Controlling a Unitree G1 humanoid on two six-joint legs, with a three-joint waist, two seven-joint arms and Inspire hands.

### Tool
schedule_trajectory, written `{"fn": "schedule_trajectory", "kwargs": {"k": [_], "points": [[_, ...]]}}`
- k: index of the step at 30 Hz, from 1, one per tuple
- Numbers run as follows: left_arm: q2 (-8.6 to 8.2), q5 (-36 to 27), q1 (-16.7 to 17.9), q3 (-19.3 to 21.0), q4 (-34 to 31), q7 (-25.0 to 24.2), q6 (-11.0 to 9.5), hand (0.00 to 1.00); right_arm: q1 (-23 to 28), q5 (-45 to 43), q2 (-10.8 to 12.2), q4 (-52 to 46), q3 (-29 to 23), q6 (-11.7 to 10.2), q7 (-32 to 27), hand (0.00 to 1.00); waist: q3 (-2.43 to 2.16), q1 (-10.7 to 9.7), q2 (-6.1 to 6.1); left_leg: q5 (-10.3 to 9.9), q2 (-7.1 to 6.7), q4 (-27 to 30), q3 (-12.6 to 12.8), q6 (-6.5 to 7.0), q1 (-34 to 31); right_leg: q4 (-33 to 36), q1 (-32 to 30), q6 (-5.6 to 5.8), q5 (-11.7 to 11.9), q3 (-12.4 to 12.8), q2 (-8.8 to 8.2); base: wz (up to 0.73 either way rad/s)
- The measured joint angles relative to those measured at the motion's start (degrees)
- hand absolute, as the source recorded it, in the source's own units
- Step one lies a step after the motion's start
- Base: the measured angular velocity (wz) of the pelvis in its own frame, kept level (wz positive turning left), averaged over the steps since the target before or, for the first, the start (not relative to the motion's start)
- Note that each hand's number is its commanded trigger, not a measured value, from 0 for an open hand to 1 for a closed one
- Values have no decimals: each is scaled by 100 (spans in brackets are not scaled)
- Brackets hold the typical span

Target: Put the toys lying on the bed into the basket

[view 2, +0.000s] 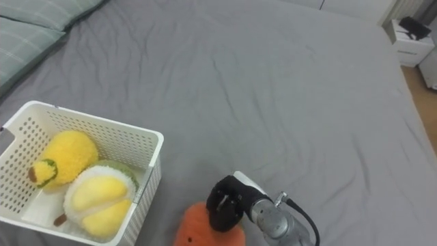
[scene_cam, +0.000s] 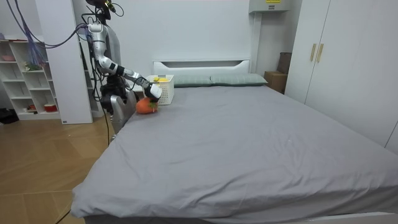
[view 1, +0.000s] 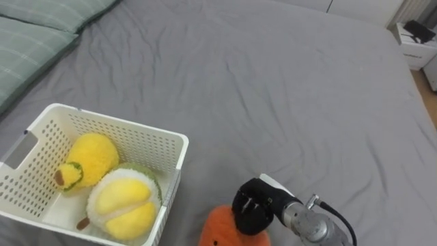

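Note:
An orange plush toy [view 1: 220,229] lies at the near edge of the grey bed [view 1: 273,102], just right of the white basket [view 1: 147,140]. My right hand [view 1: 252,205] rests on top of the toy with its dark fingers curled over it. In the room view the same hand [scene_cam: 153,92] sits on the orange toy [scene_cam: 145,106] beside the basket [scene_cam: 163,87]. Inside the basket lie a yellow plush fruit [view 1: 87,157] and a yellow-and-green plush fruit [view 1: 123,203].
Green checked pillows [view 1: 34,34] lie at the head of the bed, upper left. A white box [view 1: 413,44] stands past the bed's far right corner. I stand at the bedside near a white shelf unit [scene_cam: 28,81].

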Motion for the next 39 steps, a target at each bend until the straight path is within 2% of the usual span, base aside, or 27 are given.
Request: {"fn": "schedule_trajectory", "kwargs": {"k": [17,20,27,30,32,39], "points": [[25,4,4,11,20,-18,7,0,-30,-43,-64,-160,-1,5,20,100,1,-33,25,0,0,0,-6,0,2,13,3,0,1,1,0,0],[75,5,6,11,56,-84,6,0,-97,-92,-68,-318,-219,-3,17,100,-5,-54,18,0,-1,0,-3,0,4,8,4,0,1,5,-1,0],[60,15,10,51,55,-199,-3,0,-197,-216,-111,-664,-643,-22,-199,100,-4,-59,60,0,1,0,5,0,38,7,6,0,2,17,2,0],[29,70,5,248,60,-273,-7,0,-197,-433,-156,-1230,-818,-41,-231,100,-28,-123,104,1,2,-1,8,1,53,16,21,0,2,18,1,0],[30,63,-1,313,110,-271,-21,0,-199,-434,-161,-1461,-945,-61,-264,100,-28,-154,106,1,3,-12,20,1,85,16,57,0,2,32,3,-3],[32,66,4,360,204,-257,-35,0,-470,-422,-291,-2007,-1136,-69,-348,100,-56,-209,64,0,7,-16,88,1,104,21,48,2,6,162,21,-5]]}}
